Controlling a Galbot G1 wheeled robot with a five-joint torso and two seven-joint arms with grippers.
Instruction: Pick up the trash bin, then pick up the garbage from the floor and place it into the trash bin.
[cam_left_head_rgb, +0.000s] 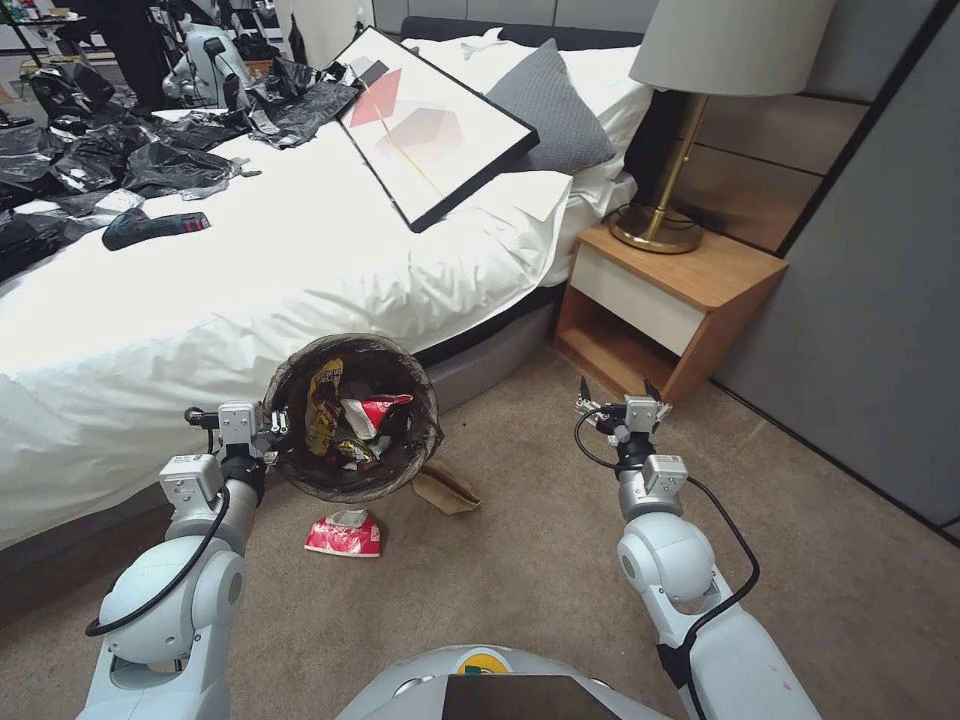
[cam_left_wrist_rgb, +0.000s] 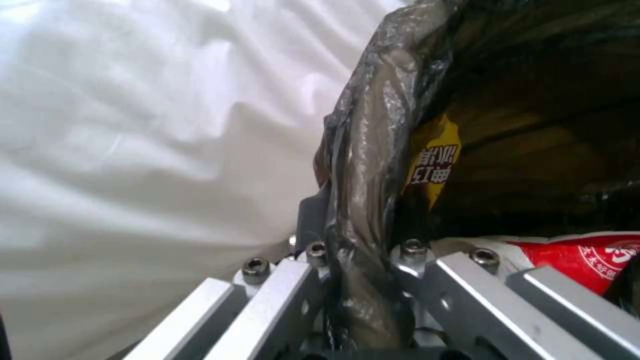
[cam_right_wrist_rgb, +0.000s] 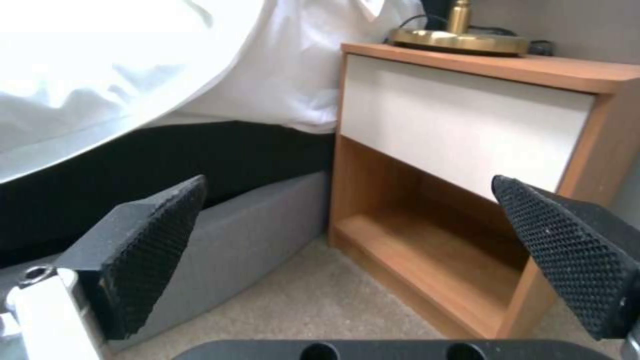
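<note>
Currently I am holding the small round white plastic trash bin (cam_left_head_rgb: 352, 418), lined with a dark bag, at centre-left of the head view; the left gripper (cam_left_head_rgb: 272, 424) is pinching its rim. The red crumpled snack wrapper (cam_left_head_rgb: 344, 534) is lying on the beige carpet floor (cam_left_head_rgb: 540, 560) just below the bin, down-left of the right gripper (cam_left_head_rgb: 622, 392), which is hovering centre-right, jaws spread, pointing toward the wooden nightstand (cam_left_head_rgb: 668, 300).

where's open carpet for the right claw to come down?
Bare carpet runs between the red wrapper and right claw, up to the nightstand. Crowded under the trash bin that the left claw holds: wrapper, brown paper bag.
</note>
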